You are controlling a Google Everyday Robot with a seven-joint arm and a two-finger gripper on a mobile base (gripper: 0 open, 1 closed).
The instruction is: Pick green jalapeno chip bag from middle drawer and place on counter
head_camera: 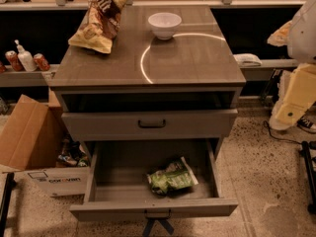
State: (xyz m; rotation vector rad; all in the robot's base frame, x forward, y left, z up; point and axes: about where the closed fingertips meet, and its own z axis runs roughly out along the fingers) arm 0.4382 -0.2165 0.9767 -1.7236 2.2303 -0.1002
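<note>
The green jalapeno chip bag (171, 176) lies crumpled on the floor of the open middle drawer (153, 207), right of its centre and near the front. The counter (192, 63) is the cabinet's flat grey-brown top with a bright curved arc. My arm comes in at the right edge, white above and pale yellow below. My gripper (285, 116) hangs at its lower end, right of the cabinet and above the height of the counter, well apart from the bag and holding nothing I can see.
A brown-and-yellow chip bag (98, 22) and a white bowl (164, 24) sit at the back of the counter. The upper drawer (150, 124) with the black handle stands slightly out. An open cardboard box (34, 152) stands on the floor at left. A blue cross mark (158, 226) is below the drawer front.
</note>
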